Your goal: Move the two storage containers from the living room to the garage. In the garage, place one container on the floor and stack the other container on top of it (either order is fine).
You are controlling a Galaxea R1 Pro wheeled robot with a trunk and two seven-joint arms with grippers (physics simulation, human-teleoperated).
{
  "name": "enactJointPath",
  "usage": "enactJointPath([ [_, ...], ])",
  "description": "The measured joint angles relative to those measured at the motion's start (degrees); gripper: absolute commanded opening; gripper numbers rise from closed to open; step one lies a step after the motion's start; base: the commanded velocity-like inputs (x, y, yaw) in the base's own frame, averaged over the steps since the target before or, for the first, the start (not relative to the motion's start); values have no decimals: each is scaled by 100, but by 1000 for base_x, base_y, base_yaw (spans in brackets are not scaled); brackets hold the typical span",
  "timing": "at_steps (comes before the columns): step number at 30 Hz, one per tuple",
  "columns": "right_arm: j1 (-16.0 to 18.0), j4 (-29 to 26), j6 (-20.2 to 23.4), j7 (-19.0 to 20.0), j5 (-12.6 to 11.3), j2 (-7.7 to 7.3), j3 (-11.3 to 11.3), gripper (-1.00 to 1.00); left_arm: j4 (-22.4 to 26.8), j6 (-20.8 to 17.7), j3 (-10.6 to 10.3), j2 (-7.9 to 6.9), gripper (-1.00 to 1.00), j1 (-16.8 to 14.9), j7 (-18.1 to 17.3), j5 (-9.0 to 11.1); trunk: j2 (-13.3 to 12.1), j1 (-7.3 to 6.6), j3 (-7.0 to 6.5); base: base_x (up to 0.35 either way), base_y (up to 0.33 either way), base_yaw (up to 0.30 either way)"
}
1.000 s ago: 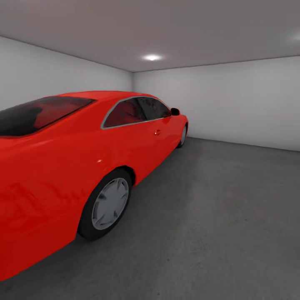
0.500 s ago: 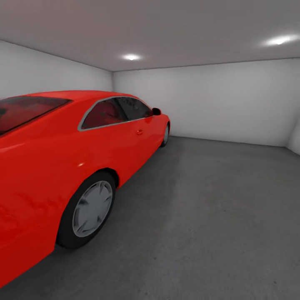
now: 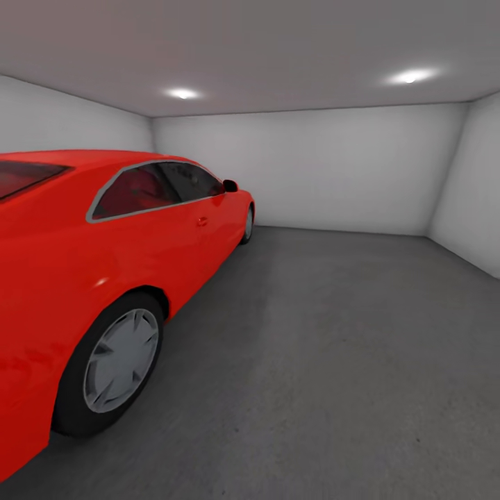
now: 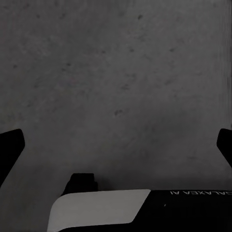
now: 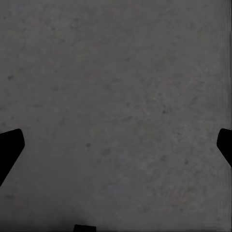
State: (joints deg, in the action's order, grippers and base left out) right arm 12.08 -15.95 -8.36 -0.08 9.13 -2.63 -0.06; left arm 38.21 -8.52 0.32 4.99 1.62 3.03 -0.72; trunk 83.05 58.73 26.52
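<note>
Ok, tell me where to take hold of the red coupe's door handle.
Probably grip the small red door handle on the glossy red coupe across its width, coming from the grey concrete floor side: it lies nearly flush on the door facing that way.

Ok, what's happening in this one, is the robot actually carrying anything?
Nothing is being handled. The robot is in the garage, its head camera looking past a red car parked at the left over open concrete floor. Both wrist cameras look down at that floor: the left gripper and right gripper are open, fingers wide apart, with nothing between them.
</note>
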Motion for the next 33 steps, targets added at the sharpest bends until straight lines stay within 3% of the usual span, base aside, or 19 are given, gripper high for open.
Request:
enactJointPath([
  [12, 0, 1, 0, 0, -2, 0, 0, 100, -1, -5, 0, -98, 100, 0, 6, -1, 1, -3, 0, 234, 0, -283],
  [33, 0, 4, 0, 0, -3, 0, 0, 100, -1, -5, 0, -105, 100, 0, 8, 0, 0, -3, 0, 325, 0, -283],
])
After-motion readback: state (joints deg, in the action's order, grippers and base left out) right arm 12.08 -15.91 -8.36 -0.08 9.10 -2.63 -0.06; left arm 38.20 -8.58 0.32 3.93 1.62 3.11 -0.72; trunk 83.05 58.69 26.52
